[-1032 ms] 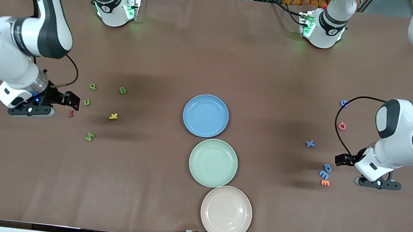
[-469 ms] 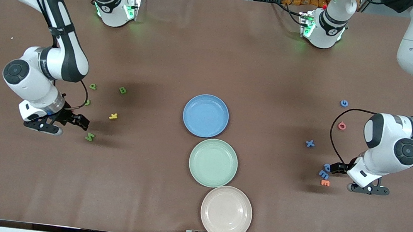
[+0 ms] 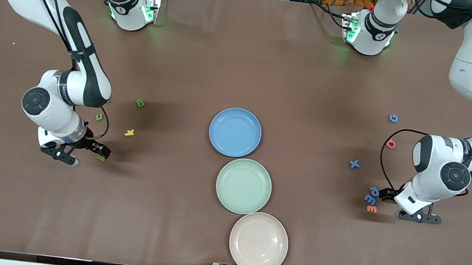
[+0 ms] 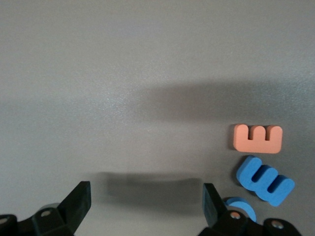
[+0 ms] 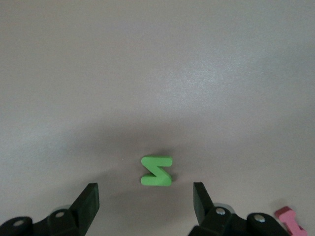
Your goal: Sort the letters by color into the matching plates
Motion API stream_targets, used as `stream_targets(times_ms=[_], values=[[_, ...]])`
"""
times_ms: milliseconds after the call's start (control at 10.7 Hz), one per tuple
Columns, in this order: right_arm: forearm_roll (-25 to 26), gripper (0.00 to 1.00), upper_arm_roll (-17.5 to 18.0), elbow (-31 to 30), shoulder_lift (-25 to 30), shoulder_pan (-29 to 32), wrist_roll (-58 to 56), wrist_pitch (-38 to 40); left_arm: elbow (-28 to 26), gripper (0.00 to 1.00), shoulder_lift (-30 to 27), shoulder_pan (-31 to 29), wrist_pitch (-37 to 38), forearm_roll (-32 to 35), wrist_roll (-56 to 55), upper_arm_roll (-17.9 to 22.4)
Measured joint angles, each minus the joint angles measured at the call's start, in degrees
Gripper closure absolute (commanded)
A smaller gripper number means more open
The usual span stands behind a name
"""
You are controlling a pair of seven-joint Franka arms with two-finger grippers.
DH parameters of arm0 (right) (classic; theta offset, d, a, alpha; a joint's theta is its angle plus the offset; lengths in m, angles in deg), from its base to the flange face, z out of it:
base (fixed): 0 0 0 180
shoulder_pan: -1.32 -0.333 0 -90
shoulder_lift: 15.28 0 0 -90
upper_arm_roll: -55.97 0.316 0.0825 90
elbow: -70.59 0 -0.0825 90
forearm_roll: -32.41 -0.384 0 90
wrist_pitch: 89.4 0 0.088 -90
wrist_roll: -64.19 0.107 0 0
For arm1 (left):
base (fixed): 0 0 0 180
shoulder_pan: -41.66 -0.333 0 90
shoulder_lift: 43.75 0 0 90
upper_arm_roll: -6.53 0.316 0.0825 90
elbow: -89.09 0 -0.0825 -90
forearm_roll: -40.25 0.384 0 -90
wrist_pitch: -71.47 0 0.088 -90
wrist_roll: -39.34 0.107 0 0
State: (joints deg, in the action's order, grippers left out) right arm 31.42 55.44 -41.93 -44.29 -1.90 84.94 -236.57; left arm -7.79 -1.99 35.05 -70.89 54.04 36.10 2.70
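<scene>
Right gripper (image 5: 145, 206) low over green letter (image 5: 156, 170), fingers (image 5: 88, 201) spread, letter between, not yet pinched. Looks light, stiff foam; take by flat sides. Pink letter (image 5: 290, 221) near. Left gripper (image 4: 145, 206) fingers spread beside blue E (image 4: 266, 179), orange E (image 4: 258, 138). Plates (image 3: 243, 186) close together at surface middle.

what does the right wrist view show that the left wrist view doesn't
Only the right wrist view: the right pincer, fingers open, hanging over a green letter, with a pink letter at the picture's edge.

Only the left wrist view: the left pincer, open over bare table, beside an orange E, a blue E and another blue letter partly hidden by a finger.

Both: the brown table, and no plates.
</scene>
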Motion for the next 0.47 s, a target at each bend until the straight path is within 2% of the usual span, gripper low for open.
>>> stream_targets(times_ms=[188, 469], values=[[0.0, 0.27, -0.16, 2.23, -2.14, 0.04, 0.33, 0.97, 0.14, 0.0, 0.4, 0.31, -0.04, 0.01, 0.0, -0.08], [0.0, 0.27, -0.26, 5.22, -4.26, 0.23, 0.51, 5.0, 0.19, 0.0, 1.12, 1.14, -0.82, 0.01, -1.57, -0.3]])
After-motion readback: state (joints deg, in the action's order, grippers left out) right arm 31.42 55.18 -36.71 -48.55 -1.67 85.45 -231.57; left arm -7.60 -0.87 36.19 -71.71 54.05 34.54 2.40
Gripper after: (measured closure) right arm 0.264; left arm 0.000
